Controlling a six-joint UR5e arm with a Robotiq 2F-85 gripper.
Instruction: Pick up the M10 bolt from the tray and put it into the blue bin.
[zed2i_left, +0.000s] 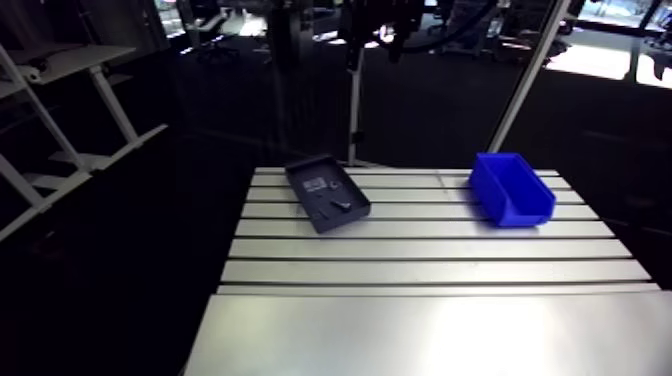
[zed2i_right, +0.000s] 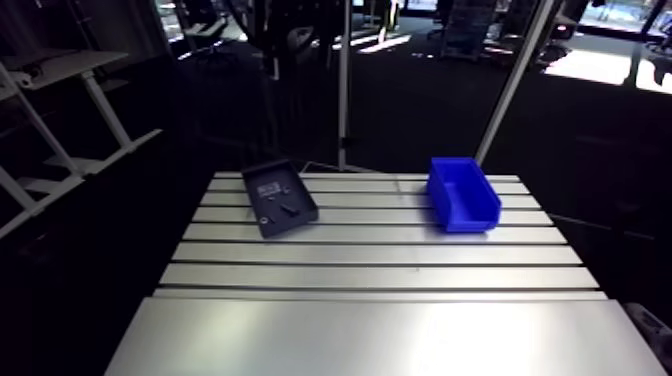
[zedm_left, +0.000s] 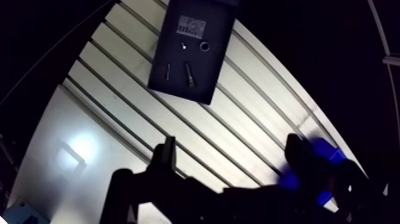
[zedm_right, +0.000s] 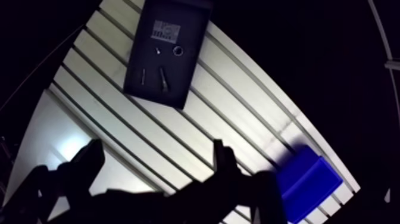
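Jaws stood apart with nothing between them, only bare table showing in the gap; the gripper (zedm_right: 156, 156) hung high over the work, its two fingers dark silhouettes in the wrist view. Beneath lay the table (zed2i_left: 420, 255), brushed aluminium cut by long parallel slots, its near part a smooth, glaring plate. Ahead of the fingers, well apart from them, sat the tray (zedm_right: 181, 83), a shallow, dark rectangular box with a pale label at its far end. On its floor lay two slim, dull metal fasteners side by side, a small ring and a tiny speck I could not identify. The thicker of the pair was most likely the M10 bolt (zedm_right: 162, 78), lying flat and loose, free of the tray's walls, which should leave room for the fingers to straddle it. Off to one side of the gripper stood the blue bin (zedm_right: 309, 182), glossy plastic with upright walls and an open top, well apart from the tray.
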